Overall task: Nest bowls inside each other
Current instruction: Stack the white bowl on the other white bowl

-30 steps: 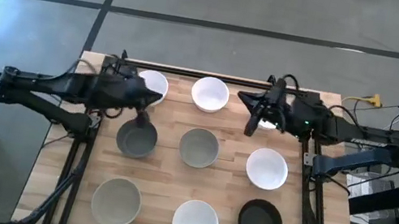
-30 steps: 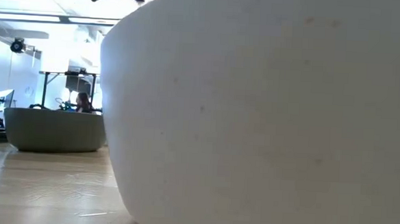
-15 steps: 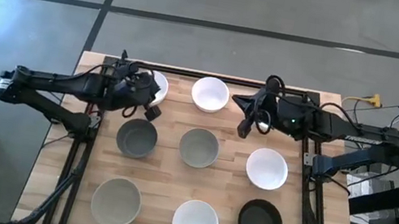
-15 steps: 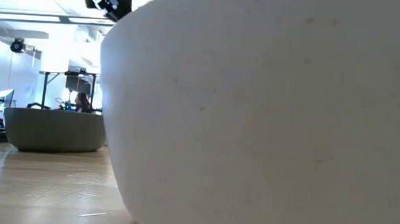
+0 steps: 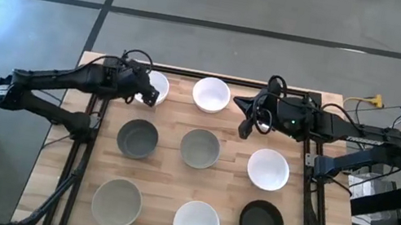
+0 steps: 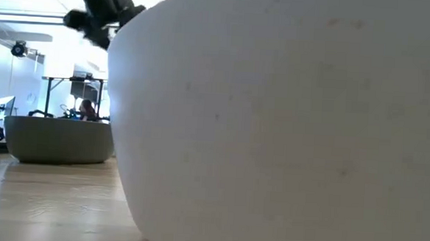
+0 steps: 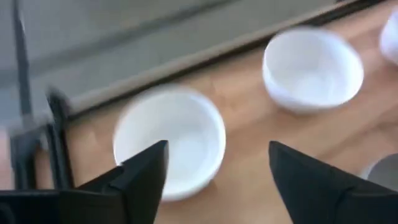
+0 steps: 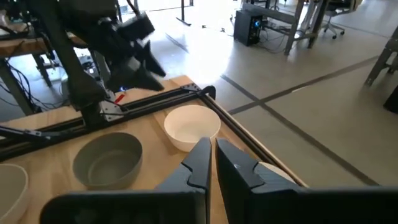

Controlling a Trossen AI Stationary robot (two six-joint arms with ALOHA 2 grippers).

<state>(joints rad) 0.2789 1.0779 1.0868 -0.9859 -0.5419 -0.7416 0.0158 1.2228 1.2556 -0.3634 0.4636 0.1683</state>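
1. Nearest the low camera, a white bowl [image 5: 196, 224] at the table's [image 5: 164, 179] 6 o'clock edge fills most of that view [image 6: 288, 124]; a pale grey bowl [image 5: 117, 201] sits at 7 o'clock and a black bowl [image 5: 261, 223] at 5 o'clock
2. The middle row holds a dark grey bowl [image 5: 137, 138] at 9 o'clock, a mid-grey bowl [image 5: 199, 147] at the centre and a white bowl [image 5: 267, 169] at 3 o'clock
3. In the far row a white bowl [image 5: 211, 94] stands at 12 o'clock and another white bowl [image 5: 157, 86] at 11 o'clock; all eight visible bowls lie apart, none nested
4. The left gripper [image 5: 149, 95] hovers over the near rim of the 11 o'clock bowl, fingers [image 7: 140, 177] spread wide and empty, that bowl [image 7: 169, 140] showing between them
5. The right gripper [image 5: 246, 125] hangs at about 1 o'clock with its fingers [image 8: 200, 163] pressed nearly together, holding nothing; a ninth bowl may lie beneath this arm, but it is hidden
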